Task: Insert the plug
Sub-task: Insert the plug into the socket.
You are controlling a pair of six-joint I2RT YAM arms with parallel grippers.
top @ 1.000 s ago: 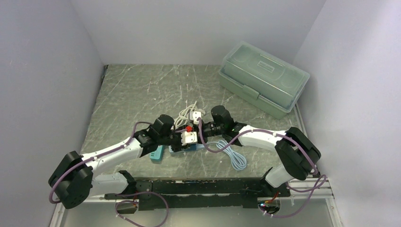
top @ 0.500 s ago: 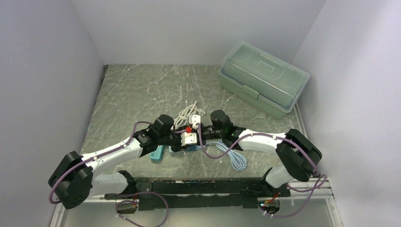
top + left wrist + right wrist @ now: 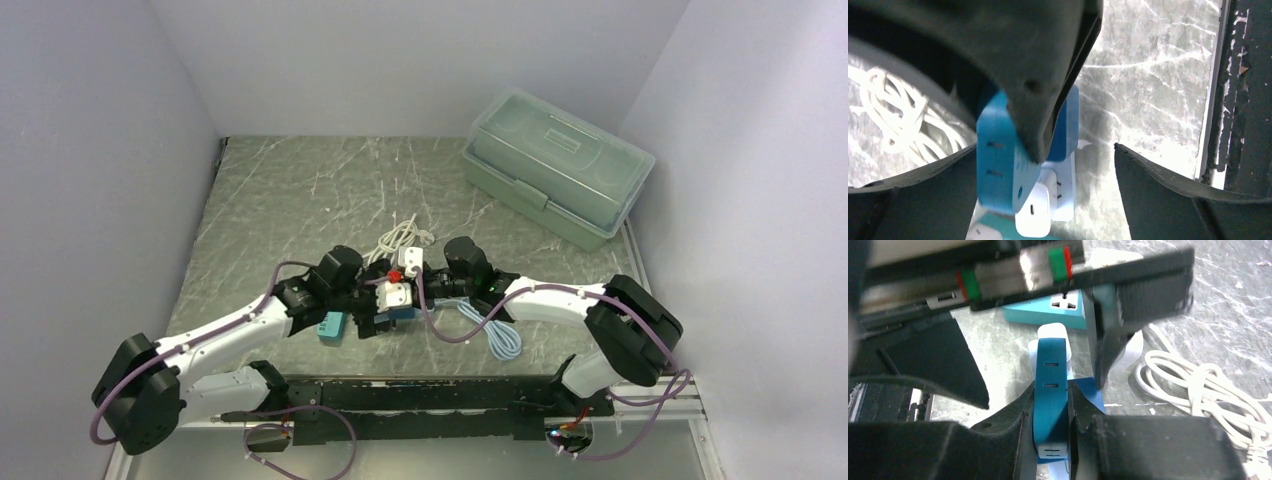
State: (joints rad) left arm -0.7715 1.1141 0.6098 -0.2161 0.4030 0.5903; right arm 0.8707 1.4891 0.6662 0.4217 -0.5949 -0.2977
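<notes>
A blue socket adapter (image 3: 1050,390) stands on edge, and my right gripper (image 3: 1052,405) is shut on its two flat sides. A white plug (image 3: 1034,215) with a small slot in its face sits against the adapter's far end; I cannot tell how deep it is seated. My left gripper (image 3: 1045,150) is open wide around the adapter and plug, its fingers (image 3: 1168,195) well apart from both. From above, both grippers meet at the table's middle over the white plug (image 3: 396,294) and blue adapter (image 3: 403,313).
A teal power strip (image 3: 330,326) lies just left of the grippers. A coiled white cable (image 3: 400,236) lies behind them and a pale blue cable (image 3: 492,335) to the right. A green lidded toolbox (image 3: 556,165) stands at the back right.
My left gripper has opened wide and let go of the white plug, and the left arm has shifted slightly to the near left. The right gripper keeps its hold on the blue adapter.
</notes>
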